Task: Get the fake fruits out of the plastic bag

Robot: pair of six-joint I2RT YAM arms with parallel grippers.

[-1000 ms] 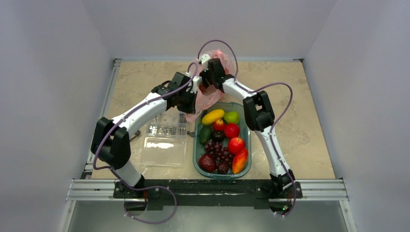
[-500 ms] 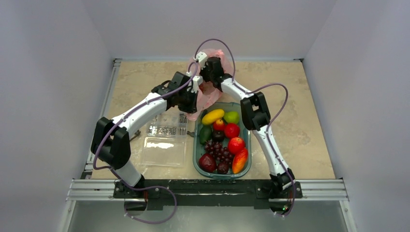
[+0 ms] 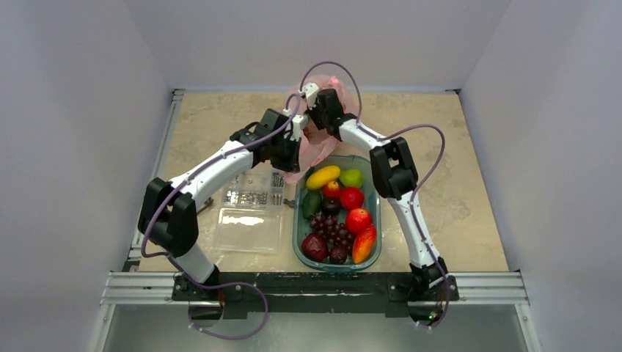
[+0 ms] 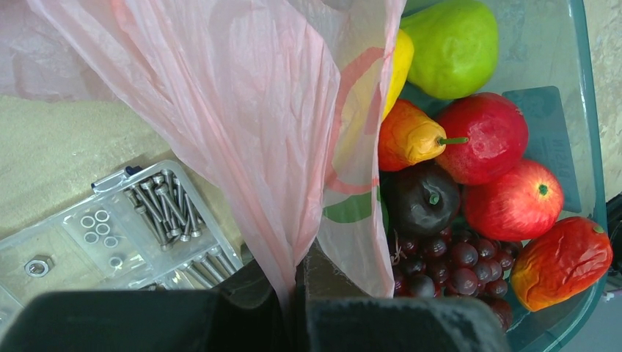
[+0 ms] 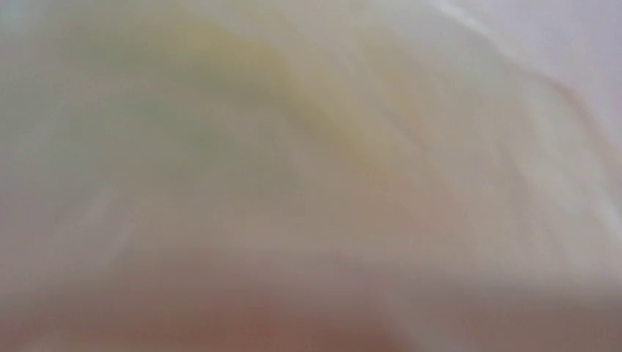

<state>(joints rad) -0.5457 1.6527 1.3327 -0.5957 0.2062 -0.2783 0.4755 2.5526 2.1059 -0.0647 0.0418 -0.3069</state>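
The pink plastic bag [image 3: 334, 82] hangs lifted at the back of the table, just behind the green tray [image 3: 376, 192]. My left gripper [image 3: 294, 149] is shut on a gathered fold of the bag [image 4: 242, 110], its film running down between the jaws [image 4: 297, 268]. My right wrist [image 3: 326, 110] reaches into the bag and its fingers are hidden; the right wrist view is a pale blur of film with a greenish-yellow smear. What lies inside the bag is hidden. In the tray lie fake fruits: a red apple [image 4: 513, 202], a mango [image 4: 561, 260] and a dark plum [image 4: 422, 198].
The tray also holds a green pear [image 4: 451, 48], a stubby yellow fruit [image 3: 323, 176] and purple grapes [image 3: 334, 229]. A clear box of screws [image 4: 139, 220] sits left of the tray, its open lid [image 3: 248, 229] nearer me. White walls enclose the table.
My right wrist dipped slightly left into the bag and came back, and its jaws have closed. The left arm has held still on the bag.
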